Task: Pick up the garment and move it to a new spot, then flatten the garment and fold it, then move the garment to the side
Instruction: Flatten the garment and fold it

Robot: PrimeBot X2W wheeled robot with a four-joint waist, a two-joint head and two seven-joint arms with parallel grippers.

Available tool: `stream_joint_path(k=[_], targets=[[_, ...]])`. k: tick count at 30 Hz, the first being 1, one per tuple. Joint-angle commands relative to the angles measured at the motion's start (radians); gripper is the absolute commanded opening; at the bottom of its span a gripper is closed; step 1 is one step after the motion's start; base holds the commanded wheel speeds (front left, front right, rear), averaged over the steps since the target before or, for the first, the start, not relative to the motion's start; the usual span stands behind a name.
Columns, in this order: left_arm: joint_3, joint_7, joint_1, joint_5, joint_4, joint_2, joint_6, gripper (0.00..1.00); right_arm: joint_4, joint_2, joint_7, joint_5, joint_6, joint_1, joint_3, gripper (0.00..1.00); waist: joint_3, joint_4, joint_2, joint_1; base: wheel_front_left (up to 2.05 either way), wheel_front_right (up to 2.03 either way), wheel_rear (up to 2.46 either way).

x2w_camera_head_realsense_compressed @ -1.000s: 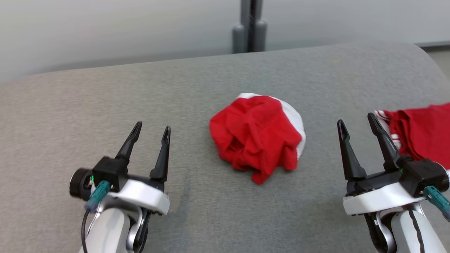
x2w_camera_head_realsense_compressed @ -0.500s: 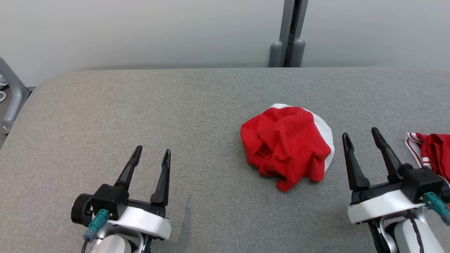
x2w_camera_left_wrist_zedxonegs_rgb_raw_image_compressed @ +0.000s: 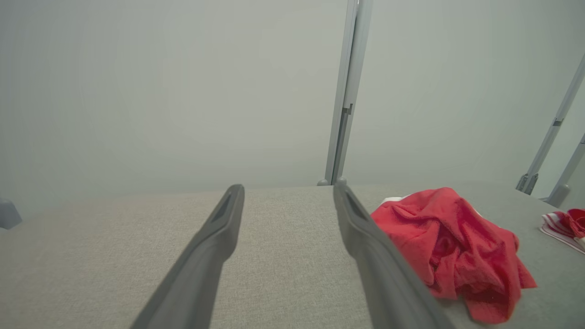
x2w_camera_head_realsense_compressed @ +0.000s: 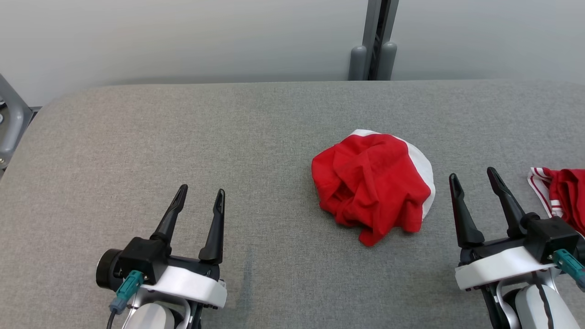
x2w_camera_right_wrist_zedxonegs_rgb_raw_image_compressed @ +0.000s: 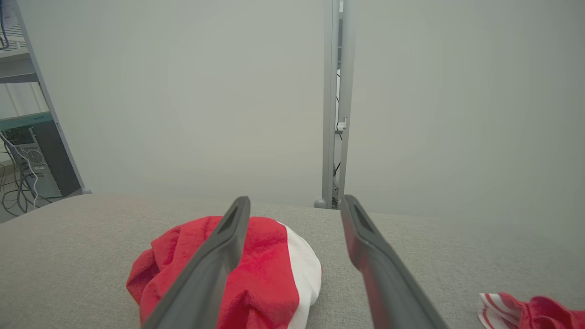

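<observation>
Both grippers released, nothing held. L = left gripper [x2w_camera_head_realsense_compressed: 201, 189], R = right gripper [x2w_camera_head_realsense_compressed: 472, 173]; jaws spread wide on both, fingers pointing fwd over the grey desk [x2w_camera_head_realsense_compressed: 183, 128]. The garment [x2w_camera_head_realsense_compressed: 372, 187], a red piece w/ a white panel, lies in a crumpled heap between the two. It's just ahead and to the inner side of R and well apart from L, off to L's right. Pick-up not yet started, imo.

Risks:
- Heap is bunched and layered, so a pinch on top could take just one loose fold. The rest would then drag or slip out on the lift.
- A deep pinch could take several layers at once, so it'd stay balled up and be hard to flatten.
- A striped red cloth [x2w_camera_head_realsense_compressed: 560, 194] sits just outside R, near its wrist. Similar colour, so it could be mistaken for the target or snagged if R swings outward.
- L has a long reach across, so the two arms may crowd each other over the heap.

View diffs:
- Head view gives both grippers and the gaps between them and the heap.
- R wrist view has R's inner finger overlapping the heap, and a shelf rack [x2w_camera_right_wrist_zedxonegs_rgb_raw_image_compressed: 32, 169] w/ cables off past the desk end.
- L wrist view shows the heap's loose near corner low on the desk, beyond L's right finger.
</observation>
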Motion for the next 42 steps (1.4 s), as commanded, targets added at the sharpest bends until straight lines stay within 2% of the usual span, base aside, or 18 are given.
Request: stream_joint_path(k=[1, 6, 10, 17, 21, 27, 28, 29, 30, 36, 42], targets=[[-0.002, -0.001, -0.013, 0.000, -0.004, 0.003, 0.003, 1.00, 0.003, 0.000, -0.005, 0.000, 0.000, -0.009, -0.008, 1.00, 0.005, 0.002, 0.0000, 0.0000, 0.00, 0.00, 0.00], [-0.010, -0.001, -0.024, -0.001, 0.002, 0.003, 0.003, 1.00, 0.009, 0.004, -0.005, 0.003, 0.000, -0.013, -0.022, 1.00, 0.023, 0.011, 0.0000, 0.0000, 0.00, 0.00, 0.00], [-0.017, -0.001, -0.031, 0.007, 0.009, 0.003, 0.002, 1.00, 0.043, 0.012, -0.005, 0.052, 0.000, -0.025, -0.048, 1.00, 0.047, 0.020, 0.0000, 0.0000, 0.00, 0.00, 0.00], [-0.043, -0.001, -0.056, 0.014, 0.022, 0.003, -0.001, 1.00, 0.227, 0.010, -0.005, 0.160, 0.000, -0.085, -0.063, 1.00, 0.084, 0.050, 0.0000, 0.0000, 0.00, 0.00, 0.00], [-0.056, -0.001, -0.070, 0.014, 0.027, 0.003, 0.001, 1.00, 0.349, -0.008, -0.005, 0.274, 0.000, -0.138, -0.020, 1.00, 0.100, 0.073, 0.0000, 0.0000, 0.00, 0.00, 0.00], [-0.069, -0.001, -0.080, 0.005, 0.029, 0.004, 0.009, 1.00, 0.455, -0.039, -0.005, 0.350, 0.000, -0.191, 0.047, 1.00, 0.118, 0.105, 0.0000, 0.0000, 0.00, 0.00, 0.00], [-0.070, -0.001, -0.082, 0.005, 0.030, 0.003, 0.010, 1.00, 0.468, -0.043, -0.005, 0.360, 0.000, -0.197, 0.052, 0.98, 0.120, 0.109, 0.0000, 0.0000, 0.00, 0.00, 0.00], [-0.071, -0.001, -0.083, 0.003, 0.031, 0.003, 0.010, 1.00, 0.482, -0.043, -0.005, 0.375, 0.000, -0.203, 0.052, 0.43, 0.122, 0.113, 0.0000, 0.0000, 0.00, 0.00, 0.00], [-0.072, -0.001, -0.083, 0.003, 0.032, 0.003, 0.011, 1.00, 0.491, -0.043, -0.005, 0.384, 0.000, -0.209, 0.052, 0.00, 0.123, 0.117, 0.0000, 0.0000, 0.00, 0.00, 0.00], [-0.076, -0.001, -0.077, -0.001, 0.037, 0.003, 0.016, 1.00, 0.473, -0.058, -0.005, 0.417, 0.000, -0.232, -0.002, 0.00, 0.113, 0.125, 0.0000, 0.0000, 0.00, 0.00, 0.00], [-0.080, -0.001, -0.063, -0.013, 0.042, 0.003, 0.020, 1.00, 0.418, -0.097, -0.005, 0.356, 0.000, -0.278, -0.112, 0.00, 0.074, 0.121, 0.0000, 0.0000, 0.00, 0.00, 0.00]])
